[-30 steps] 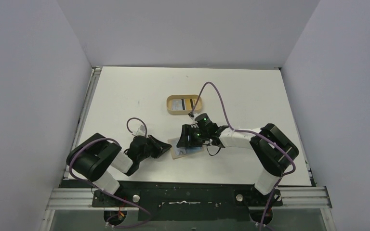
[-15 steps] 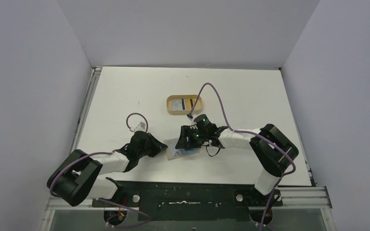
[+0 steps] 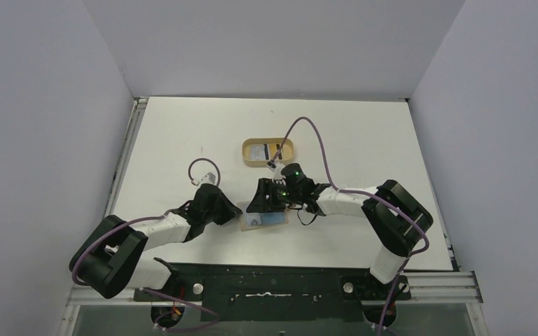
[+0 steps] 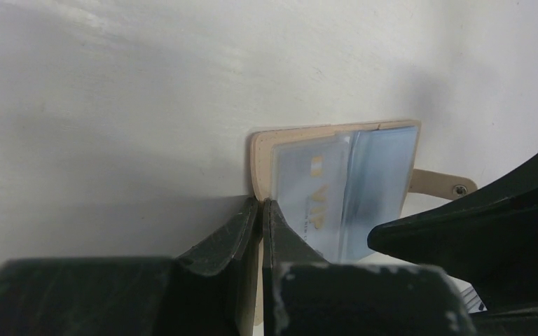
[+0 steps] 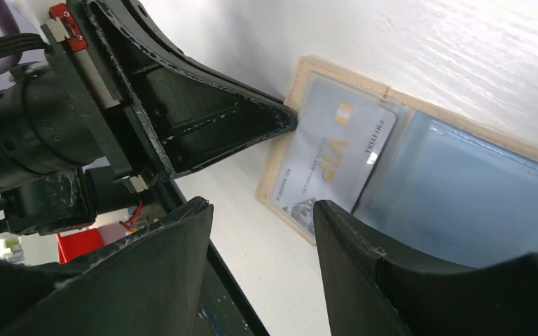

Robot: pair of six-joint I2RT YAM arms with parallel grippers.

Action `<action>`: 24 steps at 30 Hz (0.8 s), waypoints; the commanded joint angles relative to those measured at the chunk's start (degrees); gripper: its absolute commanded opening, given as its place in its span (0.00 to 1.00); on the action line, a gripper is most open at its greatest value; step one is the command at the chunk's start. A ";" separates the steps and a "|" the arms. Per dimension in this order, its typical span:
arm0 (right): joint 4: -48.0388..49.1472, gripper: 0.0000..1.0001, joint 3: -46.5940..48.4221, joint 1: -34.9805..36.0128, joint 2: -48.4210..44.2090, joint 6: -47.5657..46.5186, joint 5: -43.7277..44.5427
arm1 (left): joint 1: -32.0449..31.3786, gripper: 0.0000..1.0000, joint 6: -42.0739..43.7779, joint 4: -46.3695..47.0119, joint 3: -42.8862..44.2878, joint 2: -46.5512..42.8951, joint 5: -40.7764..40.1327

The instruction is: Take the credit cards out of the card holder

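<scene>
Flat tan-brown rectangular card holder lay open on white bench. Left gripper clamped its edge, likely anchoring it. Right gripper spread apart above light blue plastic credit card, which sat inside clear sleeve.

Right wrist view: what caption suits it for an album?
Open right gripper above a VIP card in the card holder; left gripper pinches its edge.

White table, matte surface. Tan card holder lies opened on it close to the near edge, about centre, clear sleeves facing up. Oval tan tray sits farther back, centre, apart from the holder.
</scene>
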 commanded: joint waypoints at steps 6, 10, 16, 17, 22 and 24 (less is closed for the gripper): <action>0.77 0.56 2.03 0.05 2.31 0.26 -0.33 | -0.45 0.00 4.55 -9.45 0.25 1.72 -3.40; -1.98 0.56 1.84 -0.03 1.69 -1.25 1.25 | -0.45 0.00 5.05 -10.39 0.12 1.43 -3.70; -4.55 0.56 2.52 0.22 2.32 -2.44 2.86 | -0.45 0.00 5.36 -10.72 0.25 1.63 -3.71; -4.78 0.56 2.63 0.36 2.58 -2.59 3.00 | -0.45 0.00 5.30 -10.76 0.28 1.67 -3.69; -5.49 0.56 3.07 1.62 3.80 -2.57 3.50 | -0.47 0.00 5.10 -10.83 0.12 1.30 -3.87; -4.99 0.56 3.36 2.41 4.35 -1.65 3.50 | -0.53 0.00 5.10 -10.86 0.12 1.45 -3.92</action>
